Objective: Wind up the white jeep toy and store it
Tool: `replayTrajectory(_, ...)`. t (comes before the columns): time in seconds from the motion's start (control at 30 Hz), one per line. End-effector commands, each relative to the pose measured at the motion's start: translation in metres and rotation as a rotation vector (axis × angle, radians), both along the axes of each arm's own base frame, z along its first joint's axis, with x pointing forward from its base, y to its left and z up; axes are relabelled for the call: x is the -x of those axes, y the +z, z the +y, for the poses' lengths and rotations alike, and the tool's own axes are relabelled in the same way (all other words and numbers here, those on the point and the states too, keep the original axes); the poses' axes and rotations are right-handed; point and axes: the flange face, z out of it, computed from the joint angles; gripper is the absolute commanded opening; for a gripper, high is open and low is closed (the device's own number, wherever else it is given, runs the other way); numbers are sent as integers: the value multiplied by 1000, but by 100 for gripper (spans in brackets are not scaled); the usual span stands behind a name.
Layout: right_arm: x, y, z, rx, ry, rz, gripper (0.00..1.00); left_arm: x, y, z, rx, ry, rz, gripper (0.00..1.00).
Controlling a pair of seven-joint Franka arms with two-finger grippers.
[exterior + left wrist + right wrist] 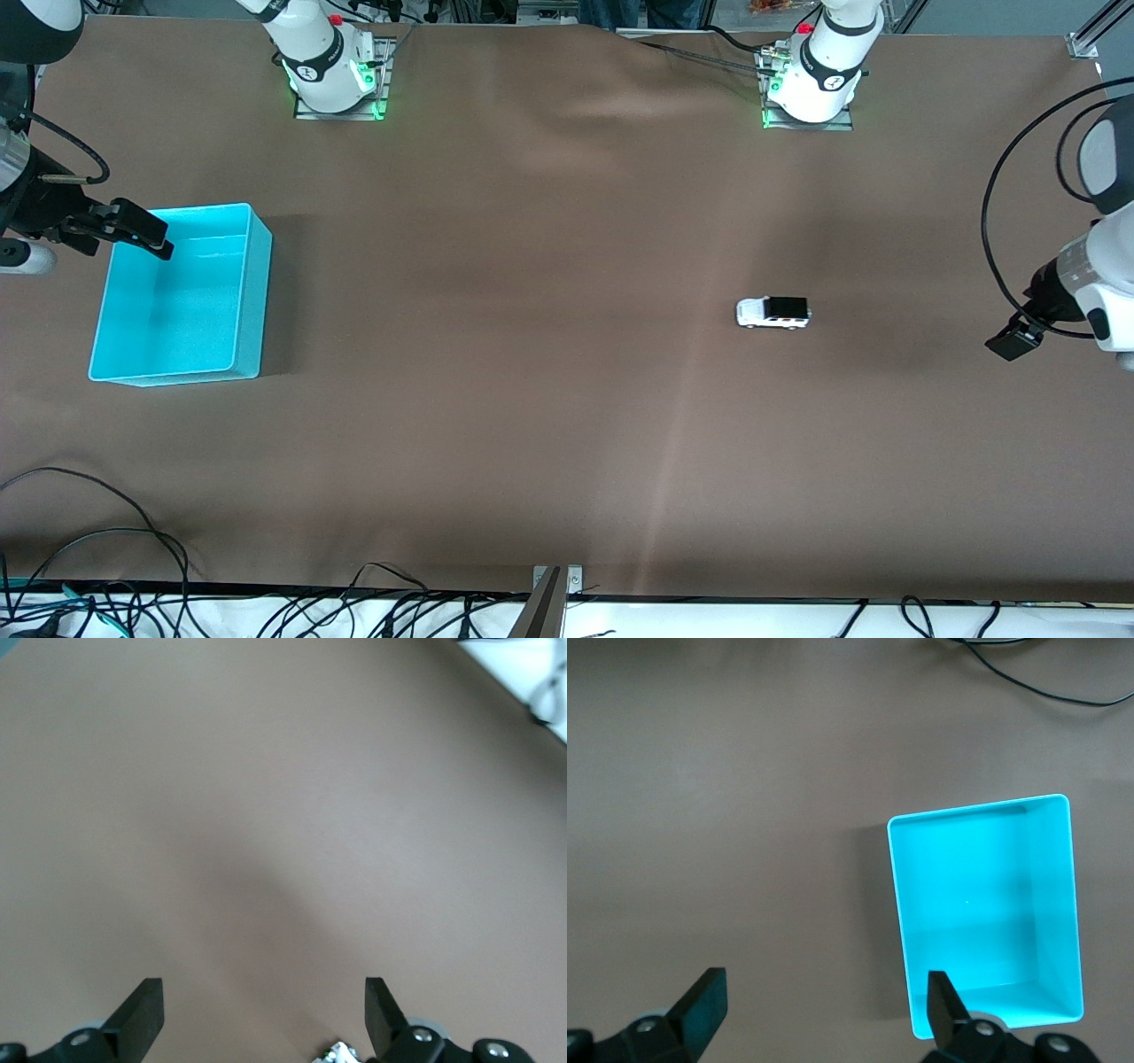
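Black cables (106, 567) are seen looped along the tabletop (532, 399) edge closest to the front camera, toward the right arm's end, where the brown covering meets a white strip. Farther from that camera than the cables, the white jeep toy (772, 313) is found standing on its wheels on the bare brown surface, toward the left arm's end of the tabletop — small, boxy, with a black roof, untouched by either arm. The cyan bin (182, 297) is set well apart from it, toward the right arm's end, and nothing is seen inside it.

The left gripper (264, 1014) is held in the air over bare tabletop at the left arm's end, well apart from the toy; its jaws are spread wide and nothing is held between them. The right gripper (824, 1005) is held over the bin's rim at the right arm's end — its jaws are likewise spread wide, with nothing gripped, and one black finger (943, 1005) is seen above the bin's edge in the right wrist view.
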Motion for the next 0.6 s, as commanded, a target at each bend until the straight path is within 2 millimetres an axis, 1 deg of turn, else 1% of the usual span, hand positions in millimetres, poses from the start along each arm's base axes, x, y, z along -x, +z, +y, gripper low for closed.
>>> replayTrajectory(0.0, -4, 5, 2, -9, -4, -8, 100, -8, 27, -11, 37, -161, -7, 100)
replayTrajectory(0.17, -4, 5, 2, -9, -4, -8, 100, -11, 49, -14, 49, -289, -16, 100)
replayTrajectory(0.23, -4, 5, 1, -9, -5, -8, 100, -15, 58, -11, 88, -342, -28, 100)
replayTrajectory(0.27, -4, 5, 2, -9, -4, -8, 100, -15, 62, -6, 116, -359, -32, 100)
replayTrajectory(0.33, -4, 5, 2, -9, -4, -8, 100, -14, 65, 1, 171, -402, -36, 100)
replayTrajectory(0.43, -4, 5, 2, -9, -4, -8, 100, -13, 69, 8, 188, -462, -45, 100)
replayTrajectory(0.57, -4, 6, 1, -9, -5, -10, 100, -14, 73, 3, 188, -509, -51, 100)
